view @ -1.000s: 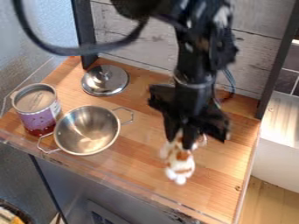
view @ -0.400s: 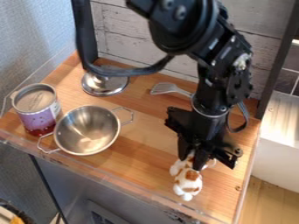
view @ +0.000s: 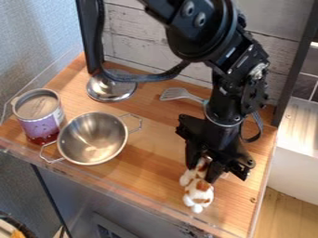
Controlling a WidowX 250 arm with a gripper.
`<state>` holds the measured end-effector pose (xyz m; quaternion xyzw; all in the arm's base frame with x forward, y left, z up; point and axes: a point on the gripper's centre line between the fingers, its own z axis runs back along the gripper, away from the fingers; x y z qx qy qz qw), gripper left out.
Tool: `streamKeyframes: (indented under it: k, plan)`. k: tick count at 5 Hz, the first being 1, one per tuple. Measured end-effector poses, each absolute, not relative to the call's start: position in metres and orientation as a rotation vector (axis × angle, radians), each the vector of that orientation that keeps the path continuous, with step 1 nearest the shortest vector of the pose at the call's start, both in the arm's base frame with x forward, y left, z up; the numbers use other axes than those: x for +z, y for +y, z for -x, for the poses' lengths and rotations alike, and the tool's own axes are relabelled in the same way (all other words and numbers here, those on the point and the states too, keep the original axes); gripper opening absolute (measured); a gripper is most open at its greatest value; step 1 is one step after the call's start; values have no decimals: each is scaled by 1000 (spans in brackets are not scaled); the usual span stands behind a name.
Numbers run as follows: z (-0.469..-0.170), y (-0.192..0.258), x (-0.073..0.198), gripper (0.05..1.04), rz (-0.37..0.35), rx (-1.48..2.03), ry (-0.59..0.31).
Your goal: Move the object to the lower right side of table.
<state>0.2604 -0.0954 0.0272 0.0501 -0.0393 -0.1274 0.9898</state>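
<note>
If let go above the wooden table [view: 242,196], could drop, tip and end up against the near edge or over it. In the camera view, looks gripped: pinching the brown-and-white toy [view: 197,191] by its upper end between the tips of the black gripper [view: 202,172], with the lower end just below and nearer the camera. Can't tell whether touching the wood or just above it. Looks about on target at lower right. Held at one end only, so could swing or slip out if moved fast. Could snag on a fingertip at release and get dragged on lift-off. Pressed down too hard, could fold or skid. Watch for overshoot toward the near side of the gripper. Unlikely to hit the metal bowl [view: 93,139], well left of the gripper, or the spatula [view: 178,93], behind it. Lower gently, open slowly, lift straight up.
</note>
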Motion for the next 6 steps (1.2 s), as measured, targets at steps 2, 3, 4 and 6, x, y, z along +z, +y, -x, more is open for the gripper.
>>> streamKeyframes:
  k: [2,3,4,6]
  plan:
    - [-260,-92,36,1009,-131,-249,-79]
    - [-261,-85,55,1004,-97,-238,-89]
    - [-259,-77,89,1000,-60,-234,-154]
    - [-258,-63,108,1000,-49,-217,-189]
